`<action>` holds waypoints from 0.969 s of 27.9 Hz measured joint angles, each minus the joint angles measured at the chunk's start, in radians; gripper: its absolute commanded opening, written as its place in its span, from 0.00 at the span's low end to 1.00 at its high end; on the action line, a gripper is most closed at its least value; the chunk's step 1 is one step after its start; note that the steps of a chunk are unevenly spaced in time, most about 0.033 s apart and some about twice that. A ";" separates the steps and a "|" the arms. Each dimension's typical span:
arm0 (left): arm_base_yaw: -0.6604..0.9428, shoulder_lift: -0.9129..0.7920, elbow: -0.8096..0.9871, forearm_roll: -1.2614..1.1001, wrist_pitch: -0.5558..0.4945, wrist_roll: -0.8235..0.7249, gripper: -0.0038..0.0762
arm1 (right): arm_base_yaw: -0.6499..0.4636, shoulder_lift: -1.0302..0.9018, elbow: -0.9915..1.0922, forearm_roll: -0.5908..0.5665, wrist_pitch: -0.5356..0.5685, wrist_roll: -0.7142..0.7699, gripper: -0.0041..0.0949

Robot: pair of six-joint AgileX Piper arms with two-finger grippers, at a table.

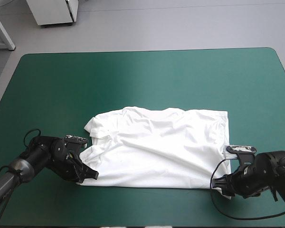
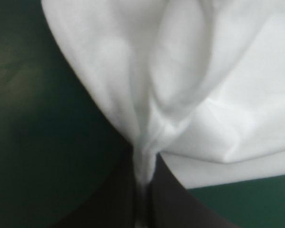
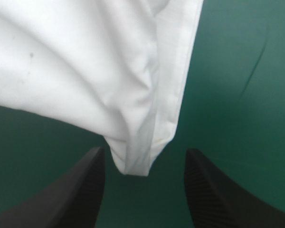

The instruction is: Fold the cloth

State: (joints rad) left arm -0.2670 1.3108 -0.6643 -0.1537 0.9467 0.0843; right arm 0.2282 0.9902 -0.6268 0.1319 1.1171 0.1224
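Low down, left tool [image 2: 142,180] pinching the T-shirt [image 1: 156,147], its tips blurred; right tool [image 3: 145,156] spread, a corner between.

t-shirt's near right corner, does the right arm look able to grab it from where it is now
Probably yes. A corner of the T-shirt sits between the open jaws of the right gripper, with only teal-green cover around it and nothing in the way.

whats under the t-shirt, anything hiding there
Only the teal-green cover shows around the T-shirt, which lies spread on it. Whatever sits beneath the cloth is covered and cannot be seen. The left hand pinches one near corner; another corner lies in the open right hand.
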 measured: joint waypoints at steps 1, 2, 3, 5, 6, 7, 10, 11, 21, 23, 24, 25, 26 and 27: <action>0.000 0.000 0.000 0.000 0.000 0.000 0.04 | 0.000 0.000 0.007 0.001 -0.019 0.000 0.53; 0.000 0.000 0.000 0.000 0.000 0.000 0.04 | 0.000 0.000 0.014 0.001 -0.038 0.000 0.53; 0.000 0.000 0.000 0.000 0.000 0.000 0.04 | 0.000 0.000 0.022 0.001 -0.058 0.000 0.53; 0.000 0.000 0.000 -0.001 0.000 0.003 0.04 | 0.000 0.000 0.039 0.001 -0.083 0.000 0.51; 0.000 0.000 0.000 -0.001 0.000 0.004 0.04 | 0.000 0.000 0.048 0.001 -0.088 0.000 0.50; 0.000 0.000 0.000 -0.001 0.000 0.005 0.04 | 0.000 0.001 0.055 0.002 -0.090 0.000 0.49; 0.000 0.000 0.000 -0.001 0.000 0.006 0.04 | 0.000 0.012 0.073 0.002 -0.101 0.000 0.47; 0.000 0.000 0.000 -0.001 -0.001 0.006 0.04 | 0.000 0.016 0.077 0.002 -0.111 0.000 0.47; 0.000 0.000 0.000 -0.002 -0.003 0.006 0.04 | 0.000 0.115 0.081 0.021 -0.173 -0.001 0.36; 0.000 0.000 0.001 -0.002 -0.004 0.006 0.04 | -0.002 0.136 0.072 0.021 -0.162 -0.006 0.32; 0.000 0.000 0.001 -0.002 -0.005 0.006 0.04 | -0.002 0.148 0.067 0.020 -0.154 -0.007 0.23; 0.000 0.000 0.001 -0.002 -0.005 0.006 0.04 | -0.003 0.162 0.060 0.015 -0.142 -0.008 0.17; 0.000 0.000 0.001 -0.003 -0.004 0.006 0.04 | -0.003 0.166 0.057 0.013 -0.136 -0.008 0.04; 0.000 0.000 0.001 -0.004 -0.002 0.007 0.04 | -0.003 0.170 0.053 0.006 -0.130 -0.012 0.03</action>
State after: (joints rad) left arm -0.2670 1.3108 -0.6631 -0.1577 0.9443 0.0913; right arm 0.2253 1.1605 -0.5733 0.1378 0.9867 0.1104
